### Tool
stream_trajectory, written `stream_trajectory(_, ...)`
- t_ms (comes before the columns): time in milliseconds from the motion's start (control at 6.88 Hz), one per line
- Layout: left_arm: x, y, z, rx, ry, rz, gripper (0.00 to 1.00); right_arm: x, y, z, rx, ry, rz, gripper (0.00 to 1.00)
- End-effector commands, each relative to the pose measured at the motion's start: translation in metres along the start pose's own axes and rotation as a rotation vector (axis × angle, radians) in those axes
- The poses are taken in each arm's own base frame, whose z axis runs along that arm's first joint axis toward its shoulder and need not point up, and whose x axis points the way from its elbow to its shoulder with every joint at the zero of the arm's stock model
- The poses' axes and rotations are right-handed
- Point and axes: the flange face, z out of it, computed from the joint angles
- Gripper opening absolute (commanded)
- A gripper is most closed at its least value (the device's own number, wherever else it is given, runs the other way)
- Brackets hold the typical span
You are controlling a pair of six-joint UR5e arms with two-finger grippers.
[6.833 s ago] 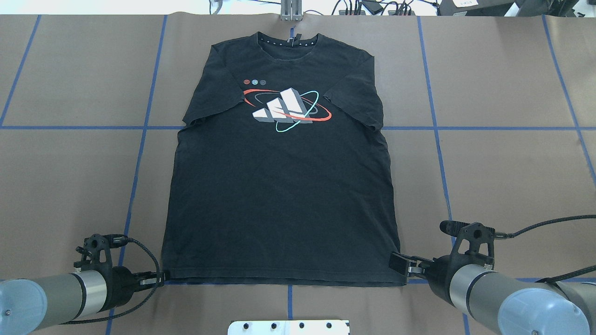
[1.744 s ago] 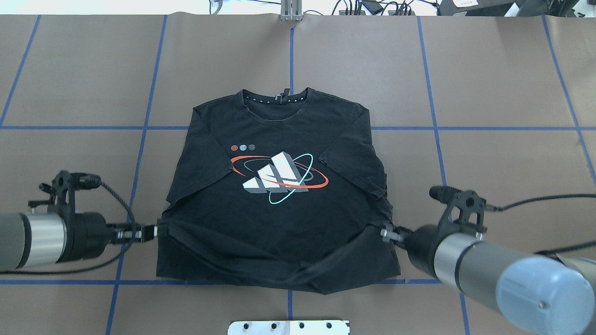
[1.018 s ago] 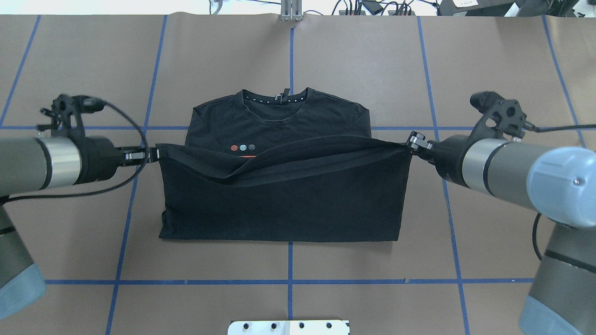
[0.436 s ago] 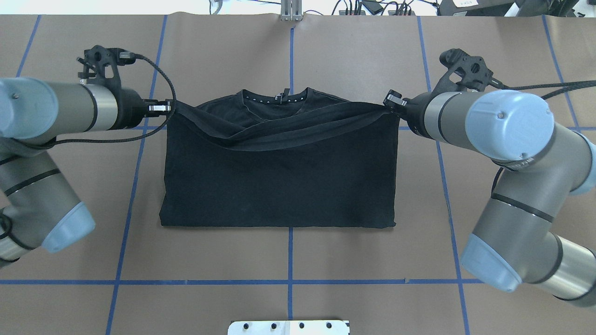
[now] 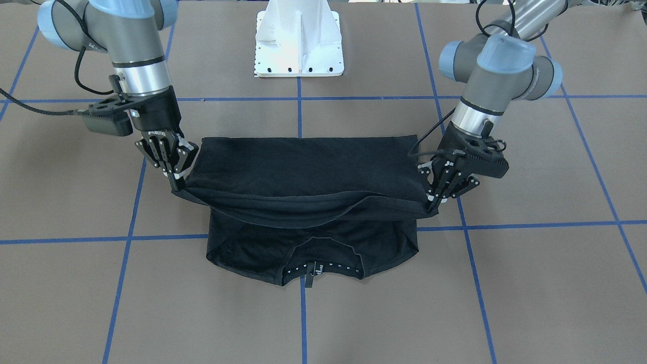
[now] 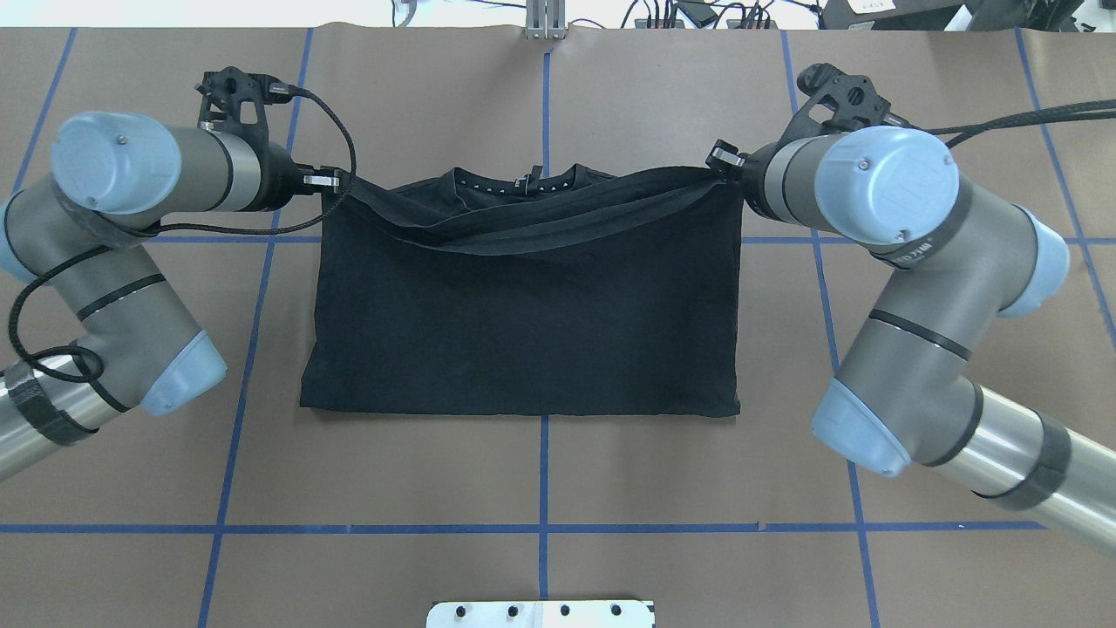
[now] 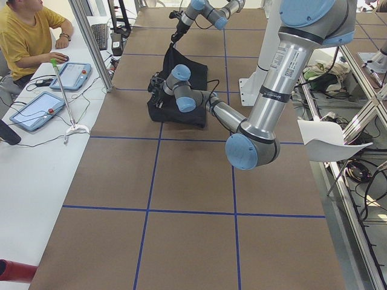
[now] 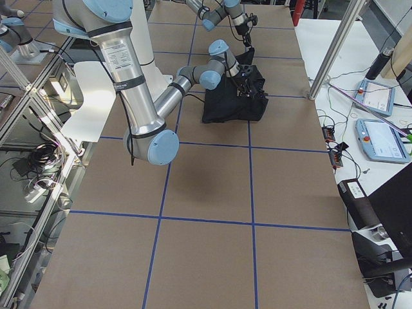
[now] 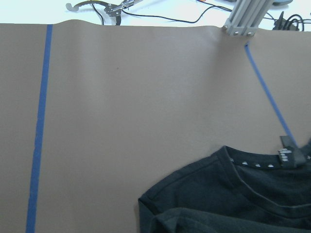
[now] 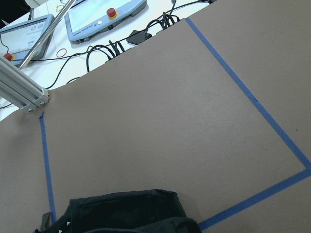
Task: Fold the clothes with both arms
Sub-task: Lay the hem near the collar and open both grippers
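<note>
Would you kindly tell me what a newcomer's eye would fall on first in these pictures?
The black T-shirt in the middle of the brown, blue-taped table stands out, doubled over with its hem raised near the collar. The left end effector and right end effector each pinch one hem corner, so the edge hangs slack between them.

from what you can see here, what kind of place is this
Most likely a robotics lab workcell: the left arm and right arm hold a black T-shirt on a brown table gridded with blue tape, and an operator sits at a side bench with touchscreen teach pendants.
</note>
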Motion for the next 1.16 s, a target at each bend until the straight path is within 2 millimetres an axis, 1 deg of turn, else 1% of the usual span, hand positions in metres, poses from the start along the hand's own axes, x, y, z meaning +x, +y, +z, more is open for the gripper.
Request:
stream_trajectory(0, -0.013, -0.004, 0.039, -0.007, -0.077, 0.036, 0.0, -0.006, -0.009, 0.04, 0.014, 0.061, -0.008, 0.0)
stream_trajectory(145, -0.016, -0.006, 0.055, -0.015, -0.105, 0.077, 0.0, -0.002, -0.009, 0.056, 0.014, 0.094, -0.024, 0.0)
stream_trajectory(291, -0.023, -0.003, 0.062, -0.027, -0.118, 0.104, 0.0, 0.004, -0.008, 0.068, 0.012, 0.117, -0.054, 0.0)
stream_trajectory(436, -0.025, -0.002, 0.064, -0.03, -0.122, 0.106, 0.0, 0.006, -0.008, 0.072, 0.01, 0.126, -0.085, 0.0)
stream_trajectory(581, -0.024, -0.004, 0.062, -0.02, -0.11, 0.114, 0.42, 0.008, -0.008, 0.076, 0.009, 0.134, -0.095, 0.7)
stream_trajectory(727, -0.021, -0.009, 0.055, 0.014, -0.061, 0.155, 0.99, -0.004, -0.013, 0.073, 0.01, 0.123, -0.129, 1.0)
stream_trajectory(872, -0.024, -0.011, 0.049, 0.036, -0.037, 0.163, 1.0, -0.005, -0.022, 0.068, -0.044, 0.112, -0.142, 1.0)
stream_trajectory(1018, -0.017, -0.011, 0.04, 0.016, 0.006, 0.189, 1.0, -0.007, -0.032, 0.055, -0.122, 0.078, -0.175, 1.0)
